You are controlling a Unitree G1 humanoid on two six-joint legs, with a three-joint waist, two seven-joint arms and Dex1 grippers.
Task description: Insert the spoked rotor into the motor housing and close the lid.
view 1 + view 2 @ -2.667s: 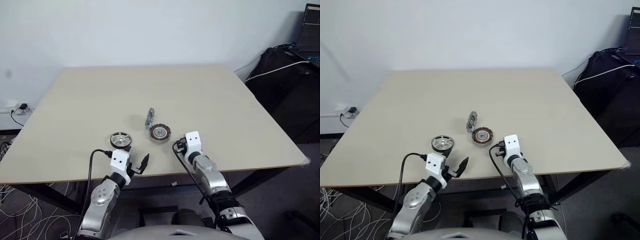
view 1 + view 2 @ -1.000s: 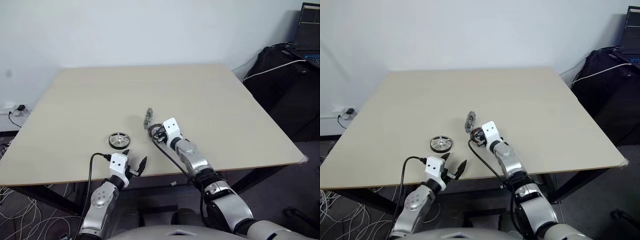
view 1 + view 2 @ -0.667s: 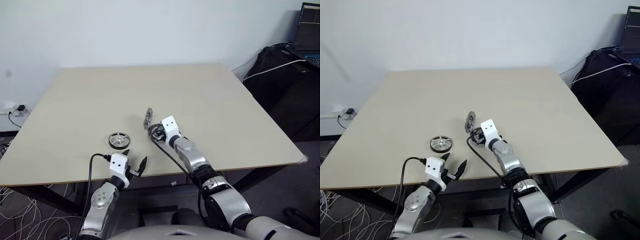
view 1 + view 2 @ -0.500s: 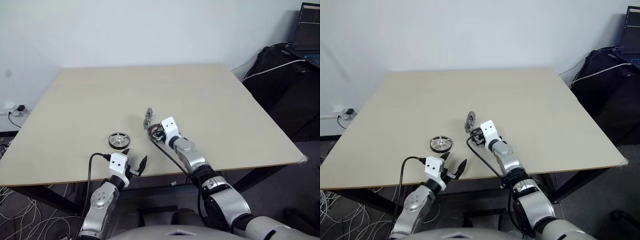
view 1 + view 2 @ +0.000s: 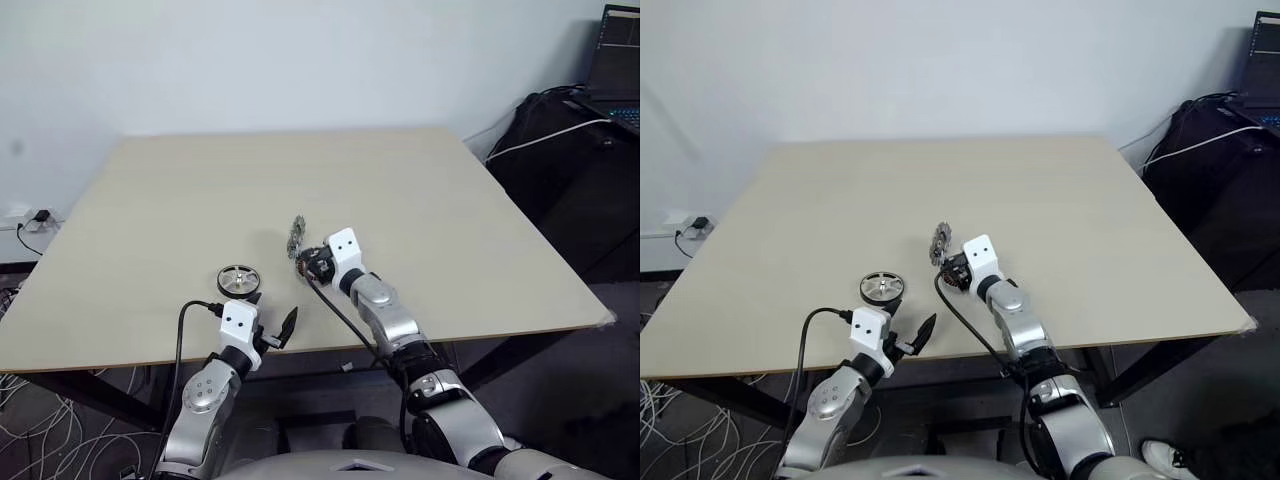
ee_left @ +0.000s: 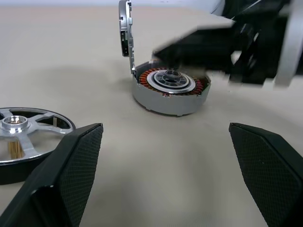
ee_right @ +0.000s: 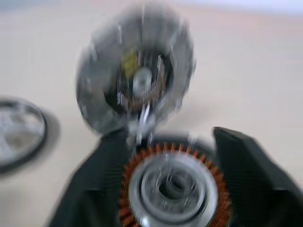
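Motor housing, lid upright at its far edge for loading; spoked rotor apart, unheld; right gripper straddling housing, parted, empty; left gripper spread, empty.

Between my fingers: the motor housing, copper ring showing.
Behind it: the lid, standing up.
Off to one side: the spoked rotor.

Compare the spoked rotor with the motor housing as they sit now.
The spoked rotor is an open silver wheel with a dark rim; the motor housing is packed with copper windings around a pale centre. The rotor lies alone near the left gripper; the housing sits at the right gripper, its lid standing upright. Both rest flat on the table.
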